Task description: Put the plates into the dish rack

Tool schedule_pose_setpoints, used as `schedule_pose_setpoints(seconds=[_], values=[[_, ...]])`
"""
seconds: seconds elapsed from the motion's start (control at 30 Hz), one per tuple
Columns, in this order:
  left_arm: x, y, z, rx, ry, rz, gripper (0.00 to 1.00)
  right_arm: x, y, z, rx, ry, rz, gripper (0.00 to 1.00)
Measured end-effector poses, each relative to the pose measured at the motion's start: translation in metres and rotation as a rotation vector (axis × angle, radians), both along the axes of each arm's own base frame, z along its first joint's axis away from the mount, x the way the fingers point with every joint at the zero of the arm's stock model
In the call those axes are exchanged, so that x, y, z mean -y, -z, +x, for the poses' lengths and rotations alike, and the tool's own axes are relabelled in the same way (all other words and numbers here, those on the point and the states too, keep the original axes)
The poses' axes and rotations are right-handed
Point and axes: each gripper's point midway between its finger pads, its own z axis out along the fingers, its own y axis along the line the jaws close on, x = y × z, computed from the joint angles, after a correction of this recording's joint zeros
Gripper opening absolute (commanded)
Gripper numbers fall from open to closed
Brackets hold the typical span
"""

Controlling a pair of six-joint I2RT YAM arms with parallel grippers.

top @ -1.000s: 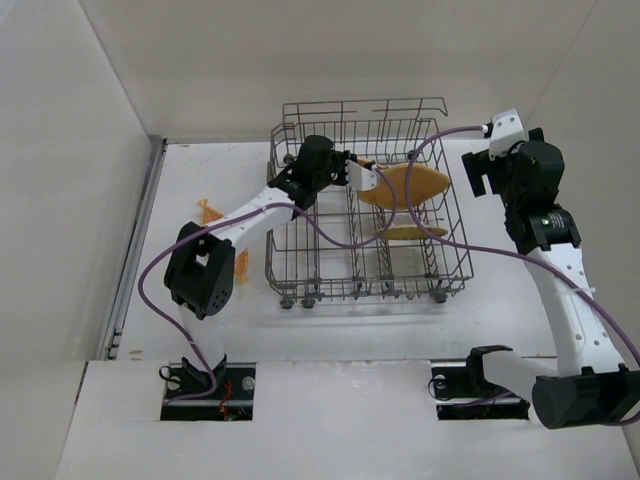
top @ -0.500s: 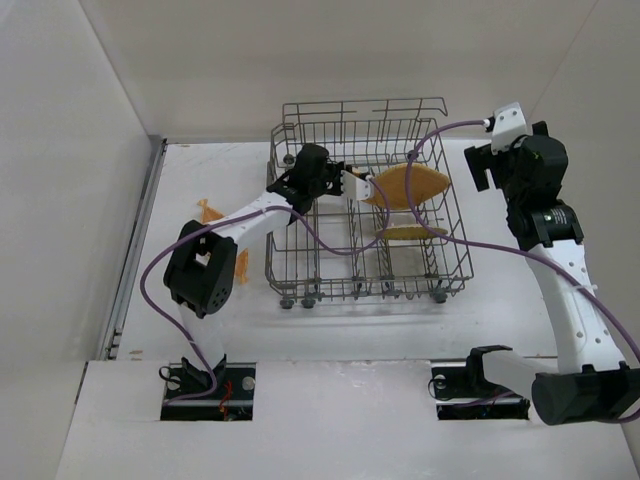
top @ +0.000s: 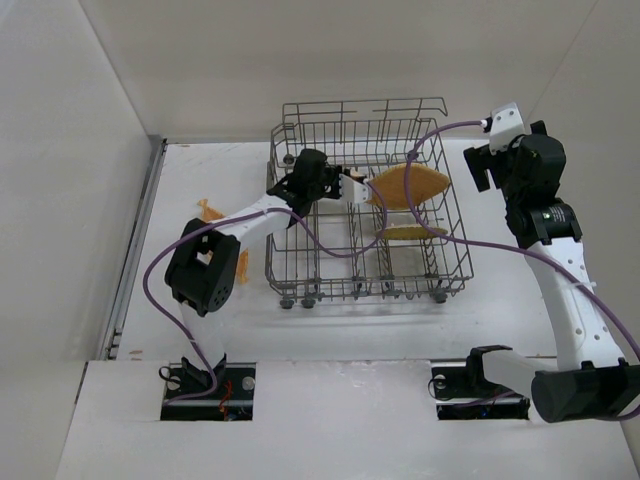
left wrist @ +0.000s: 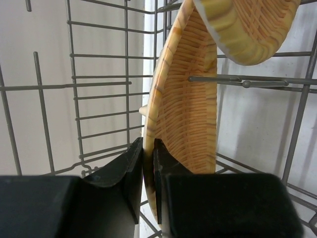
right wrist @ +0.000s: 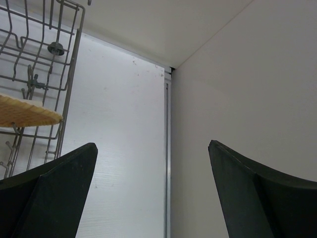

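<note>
The grey wire dish rack stands mid-table. My left gripper reaches into it and is shut on the rim of an orange-yellow woven plate, held on edge among the tines. In the left wrist view my left gripper pinches that plate, and a second plate shows just beyond it. Another plate lies low in the rack's right part. An orange, cloth-like thing lies on the table left of the rack. My right gripper is open and empty, raised off the rack's right side.
The right wrist view shows my right gripper facing the far right wall corner, with the rack's right side and a plate's edge at left. White walls enclose the table on three sides. A purple cable drapes across the rack.
My left gripper has moved slightly down with the plate still in it. My right arm has shifted a little, staying open.
</note>
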Motion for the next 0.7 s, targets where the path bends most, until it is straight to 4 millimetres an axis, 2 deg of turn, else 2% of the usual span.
schedule_pose_setpoints(seconds=[0.13,0.27,0.4,0.5,0.63,0.7], values=[[0.000,0.011,-0.005,-0.028,0.000,-0.006,0.14,0.000,-0.001,0.000,0.000,0.000,-0.005,1.00],[0.002,0.024,-0.013,-0.052,0.006,-0.001,0.21,0.001,-0.001,0.000,0.000,-0.001,-0.009,1.00],[0.005,0.028,-0.016,-0.048,0.007,-0.008,0.30,0.001,-0.001,0.000,-0.002,-0.002,-0.015,1.00],[0.006,0.032,-0.018,-0.056,0.006,-0.012,0.44,0.001,-0.001,-0.001,-0.006,-0.002,-0.016,1.00],[0.008,0.042,-0.028,-0.089,0.009,-0.013,0.75,0.001,0.001,-0.001,-0.012,-0.002,-0.017,1.00],[0.008,0.046,-0.035,-0.103,0.011,-0.008,0.81,0.001,0.001,-0.002,-0.015,-0.002,-0.017,1.00]])
